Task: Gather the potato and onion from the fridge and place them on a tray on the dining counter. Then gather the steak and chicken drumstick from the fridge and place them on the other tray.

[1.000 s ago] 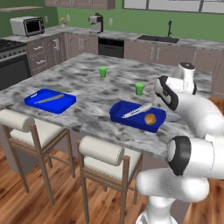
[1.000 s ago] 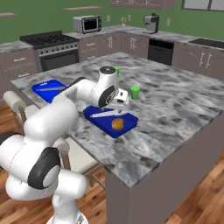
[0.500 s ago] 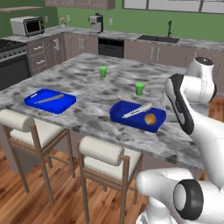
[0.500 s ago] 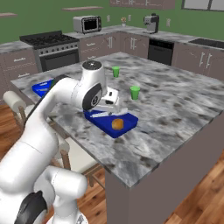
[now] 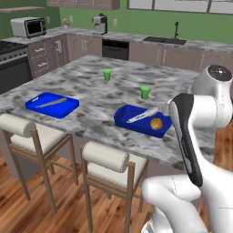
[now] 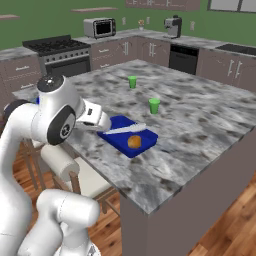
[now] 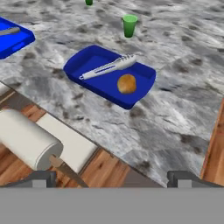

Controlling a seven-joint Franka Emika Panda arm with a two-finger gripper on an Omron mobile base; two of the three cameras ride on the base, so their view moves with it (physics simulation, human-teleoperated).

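claw: gripper (image 7: 109, 177) spread wide, nothing between its tips, hanging over the stool side of the dining counter (image 7: 175, 105).
near tray: blue tray (image 7: 85, 65) at about 12 o'clock from the claw, long axis running 10 to 4 o'clock in the hand view; silver utensil (image 7: 107, 67) lies across it.
potato: round tan potato (image 7: 127, 83) sits in that tray's 4 o'clock end, apart from the utensil.
far tray: second tray (image 5: 38, 102) well off at 10 o'clock, bearing only its utensil.
onion: not yet on the tray; judged next is a turn away toward the fridge.
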